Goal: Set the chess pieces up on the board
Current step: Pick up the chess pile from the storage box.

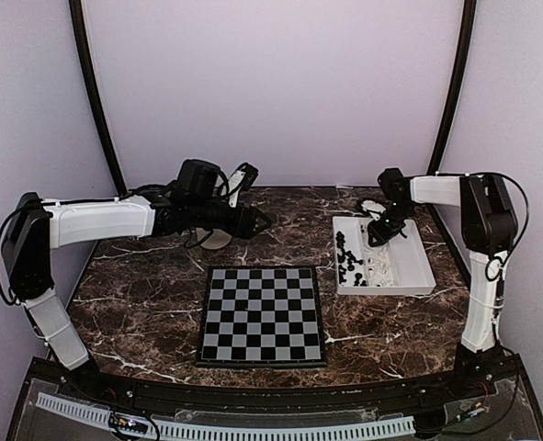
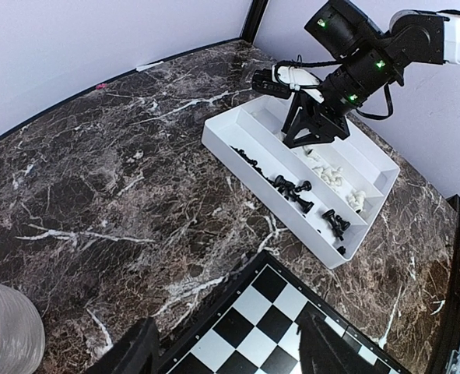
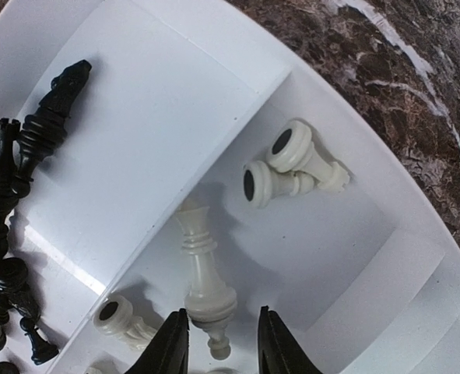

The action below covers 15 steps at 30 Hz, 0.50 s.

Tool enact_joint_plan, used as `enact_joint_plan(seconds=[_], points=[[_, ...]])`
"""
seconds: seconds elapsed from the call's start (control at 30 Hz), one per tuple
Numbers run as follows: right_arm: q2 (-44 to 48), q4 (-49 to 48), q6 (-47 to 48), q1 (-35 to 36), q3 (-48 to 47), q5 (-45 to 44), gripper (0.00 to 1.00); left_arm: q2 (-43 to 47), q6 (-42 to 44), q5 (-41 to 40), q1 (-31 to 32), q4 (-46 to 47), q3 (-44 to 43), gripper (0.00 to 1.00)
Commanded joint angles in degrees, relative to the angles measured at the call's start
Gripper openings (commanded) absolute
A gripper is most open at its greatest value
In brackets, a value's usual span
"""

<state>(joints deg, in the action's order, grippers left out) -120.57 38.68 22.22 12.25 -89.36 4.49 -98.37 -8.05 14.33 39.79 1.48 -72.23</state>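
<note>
While the left hand [image 2: 226, 352] hangs spread, the right hand [image 3: 222, 344] — parted — straddles a white chess piece [image 3: 202, 265].

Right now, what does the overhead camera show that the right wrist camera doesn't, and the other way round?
Only overhead: the board, with no pieces on it, both arms, and the left gripper beyond the board's far edge. Only the wrist: a close look at a tall white piece lying on its side between the parted fingertips of the right gripper. Both: the white tray with black pieces in one compartment and white pieces in the next.
</note>
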Motion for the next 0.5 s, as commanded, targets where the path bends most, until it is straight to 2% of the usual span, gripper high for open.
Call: enact_joint_plan(seconds=[0.0,0.17,0.4,0.47], points=[[-1.24,1.4,0.55,-0.25,-0.36,1.27,0.29,0.45,-0.21,0.87,0.29,-1.02,-1.69,0.64],[-0.86,1.67,0.93,-0.29,0.61,1.52,0.21,0.22,-0.28,1.05,0.28,-1.05,-1.78,0.64],[0.56,1.28,0.81,-0.31,2.29,0.94,0.01,-0.04,-0.43,1.23,0.23,-1.14,-1.86,0.64],[1.45,1.15,0.67,-0.45,2.69,0.41,0.0,-0.07,-0.65,1.12,0.27,-1.15,-1.87,0.64]])
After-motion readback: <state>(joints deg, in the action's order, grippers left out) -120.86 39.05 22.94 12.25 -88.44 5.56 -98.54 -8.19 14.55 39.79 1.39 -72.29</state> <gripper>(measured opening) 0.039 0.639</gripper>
